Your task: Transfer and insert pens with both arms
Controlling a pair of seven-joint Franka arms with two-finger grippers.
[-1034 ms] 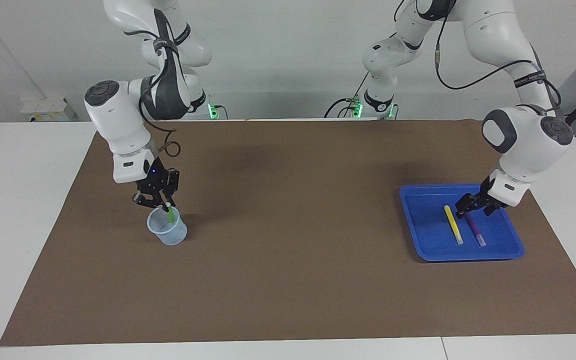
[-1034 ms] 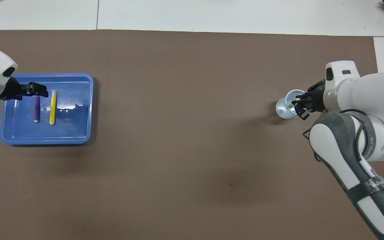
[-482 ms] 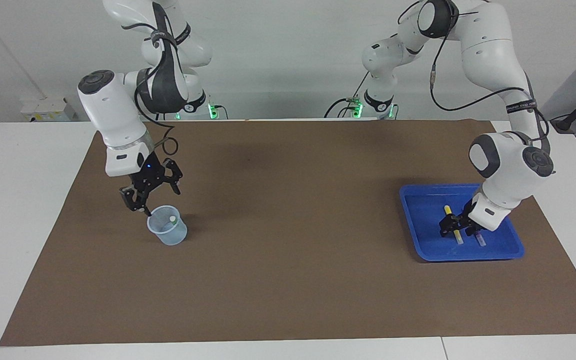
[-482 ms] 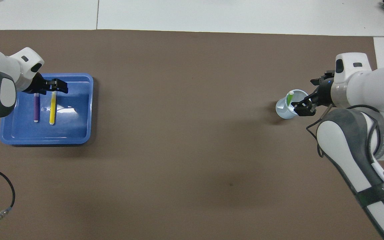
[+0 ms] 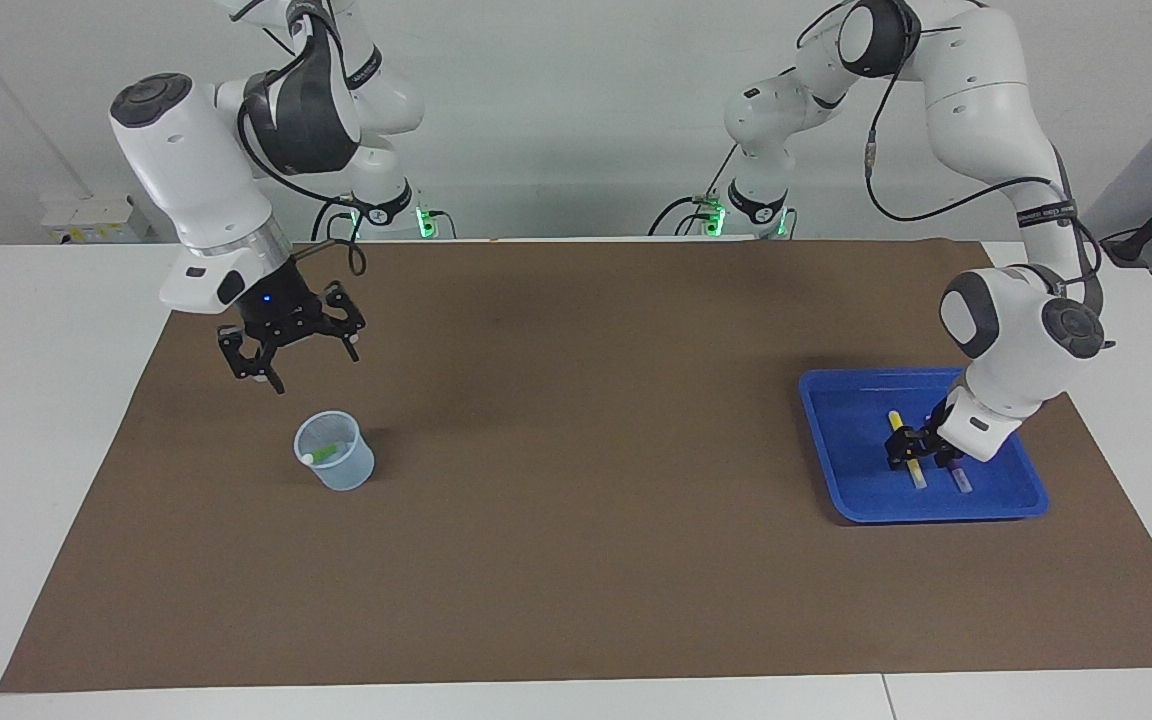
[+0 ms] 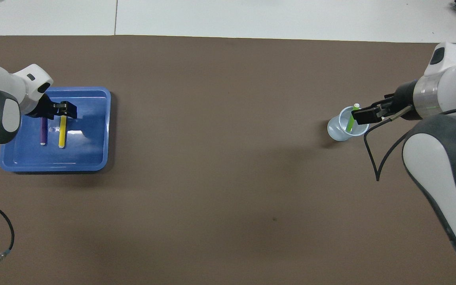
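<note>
A: Status on the right gripper (image 5: 288, 350)?

B: Empty, fingers spread wide, up in the air over the small translucent pale-blue plastic cup (image 5: 335, 464). The cup stands on the brown paper mat (image 5: 576, 560) toward the right arm's end of the table.

A: Green one?

B: The slim green marker pen with the whitish cap (image 5: 324, 454) is in the cup, tilted, leaning on the rim. The cup wall is what keeps it propped. So I'd call the first insertion done.

A: Left gripper (image 5: 909, 452)?

B: Down low in the shallow blue rectangular plastic tray (image 5: 836, 470), toward the left arm's end of the table. The overhead view has its fingers (image 6: 67, 107) at the end of the slim yellow marker pen (image 6: 62, 132) that lies farther from the robots. Can't tell whether they've clamped or just straddle it. The pen lies flat in the tray.

A: Purple?

B: The slim purple marker pen (image 6: 43, 133) lies flat just beside the yellow one, parallel, toward the table end. It isn't between the fingers.

A: Why grab at the end?

B: My guess: it leaves the rest of the barrel free for the other gripper at handover. The cup is well apart from the tray, so passing between arms looks necessary.

A: Risk?

B: The pens lie close together. A finger could nudge the purple one.
</note>
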